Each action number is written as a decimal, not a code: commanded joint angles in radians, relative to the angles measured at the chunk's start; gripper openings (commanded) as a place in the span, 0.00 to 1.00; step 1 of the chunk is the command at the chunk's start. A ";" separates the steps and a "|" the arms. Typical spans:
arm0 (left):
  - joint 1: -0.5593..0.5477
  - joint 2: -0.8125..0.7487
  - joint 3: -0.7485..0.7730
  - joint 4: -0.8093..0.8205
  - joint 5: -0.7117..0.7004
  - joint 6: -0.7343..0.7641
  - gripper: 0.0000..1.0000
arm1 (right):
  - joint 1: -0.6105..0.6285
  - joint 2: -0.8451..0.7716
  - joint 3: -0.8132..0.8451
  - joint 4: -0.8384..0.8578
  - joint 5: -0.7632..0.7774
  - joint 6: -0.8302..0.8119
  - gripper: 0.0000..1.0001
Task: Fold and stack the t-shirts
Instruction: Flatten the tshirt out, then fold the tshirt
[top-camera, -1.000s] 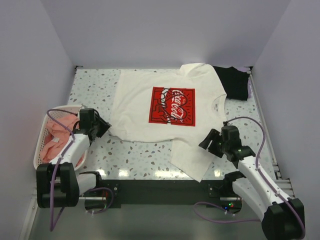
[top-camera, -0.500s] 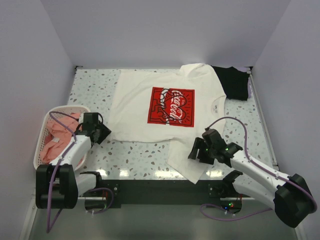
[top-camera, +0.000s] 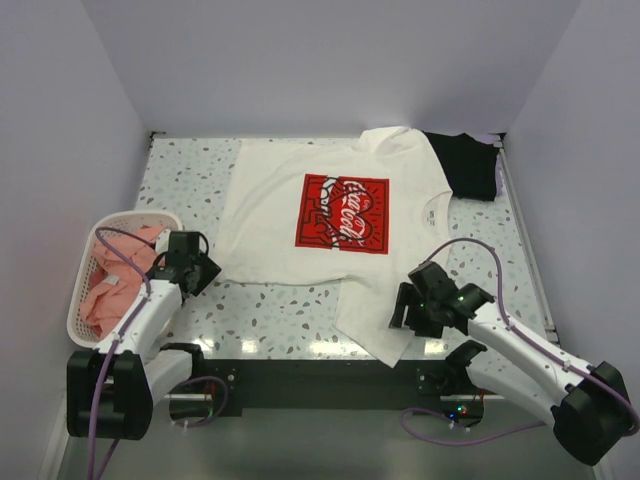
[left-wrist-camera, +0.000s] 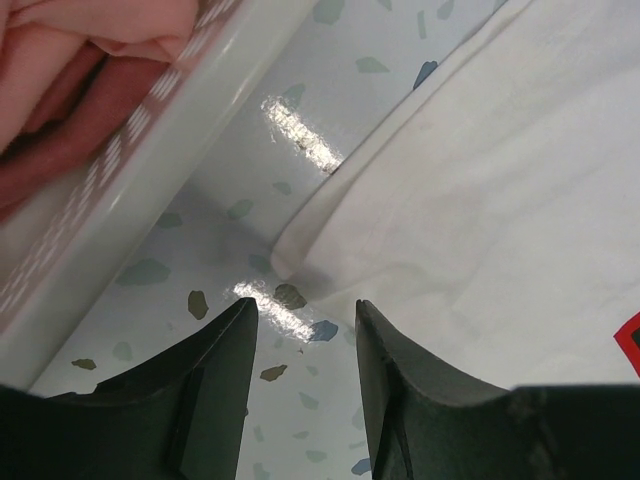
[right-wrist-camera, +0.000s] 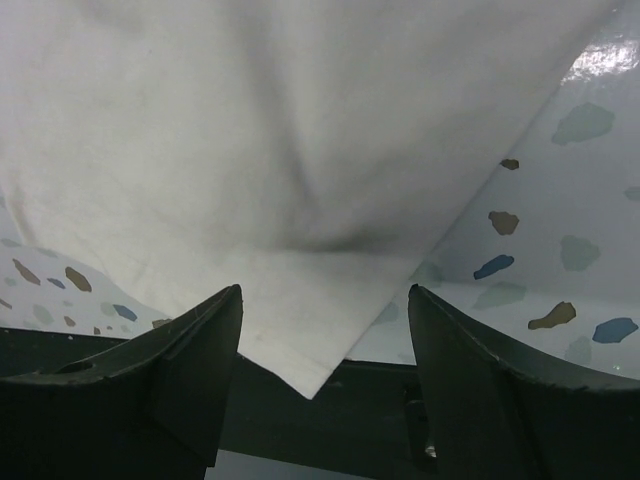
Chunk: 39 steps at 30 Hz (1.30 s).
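Your left hand (left-wrist-camera: 303, 312) is open with nothing between its fingers. It hovers just short of a rounded corner of the white t-shirt (top-camera: 270, 210), and the wall of the lattice basket (left-wrist-camera: 150, 150) runs close by at its 10 o'clock. Your right hand (right-wrist-camera: 325, 295) is also open and empty, straddling the shirt's pointed near corner, which overhangs the table edge.

The white t-shirt lies spread print-up across the middle of the table (top-camera: 190, 170). A black t-shirt (top-camera: 470, 165) is tucked against it at 2 o'clock, and salmon-pink t-shirts (top-camera: 105, 295) sit in the basket at 8 o'clock.

Watch these risks:
- **Left hand:** a close that lands too far toward 10 o'clock could nudge or snag the basket instead of the cloth.
- **Right hand:** the overhanging corner has nothing under it, so a low pinch may push it off the edge or catch only a thin fold.
- **Both hands:** if one grips and the other misses, the pull will likely skew the shirt.

The table is glossy, speckled terrazzo with bright glare streaks, so cloth should slide easily on it. Plain pale walls close it in on three sides.
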<state>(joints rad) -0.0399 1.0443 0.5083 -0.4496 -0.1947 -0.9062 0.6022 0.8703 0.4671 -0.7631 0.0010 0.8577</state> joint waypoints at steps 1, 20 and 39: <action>-0.003 -0.007 0.027 -0.020 -0.032 -0.003 0.49 | 0.004 0.004 -0.001 -0.067 0.001 0.023 0.71; -0.009 0.020 -0.004 0.029 -0.003 -0.011 0.48 | 0.016 0.151 -0.068 0.101 -0.019 0.049 0.32; -0.009 0.075 -0.036 0.098 0.032 -0.010 0.47 | 0.013 0.006 0.205 -0.304 0.094 -0.068 0.00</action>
<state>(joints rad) -0.0433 1.1069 0.4793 -0.4019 -0.1635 -0.9062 0.6144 0.8806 0.6231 -0.9703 0.0624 0.8169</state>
